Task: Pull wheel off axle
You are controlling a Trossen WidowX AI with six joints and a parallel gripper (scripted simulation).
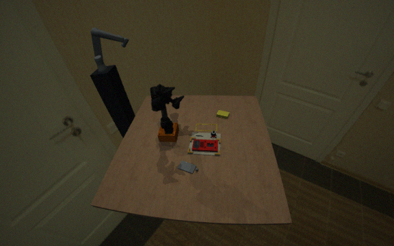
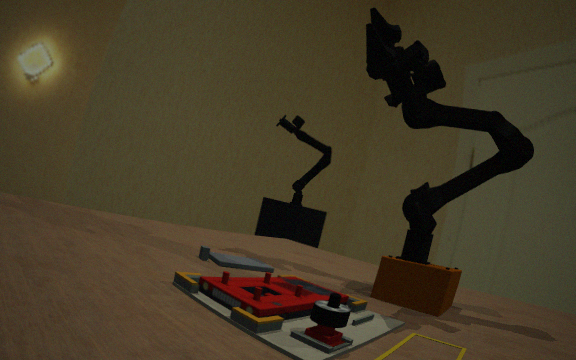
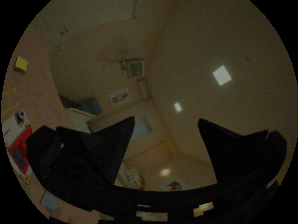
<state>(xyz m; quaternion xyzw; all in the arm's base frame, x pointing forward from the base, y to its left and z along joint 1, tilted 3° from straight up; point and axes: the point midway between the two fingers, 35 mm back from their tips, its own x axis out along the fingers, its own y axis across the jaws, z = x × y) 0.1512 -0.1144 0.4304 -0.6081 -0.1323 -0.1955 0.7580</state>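
Observation:
The black wheel [image 1: 213, 133] [image 2: 330, 314] sits on its upright axle, on a red stand at the corner of the white board [image 1: 221, 137] [image 2: 288, 340]. The marked area is a yellow outlined rectangle [image 1: 206, 124] [image 2: 420, 336] on the table just beyond the board. My gripper [image 1: 178, 101] [image 2: 374, 27] [image 3: 166, 120] is open and empty. It is raised high above the orange base [image 1: 168, 134] [image 2: 414, 287], far from the wheel, and the wrist view looks toward the wall and ceiling.
A red plate with pegs [image 1: 204, 145] [image 2: 263, 291] lies on the board. A grey flat piece [image 1: 187, 167] [image 2: 238, 259] lies near the board. A yellow block [image 1: 223, 113] [image 3: 21, 64] lies at the far side. A dark stand with a camera arm [image 1: 112, 92] [image 2: 293, 220] stands at the table edge.

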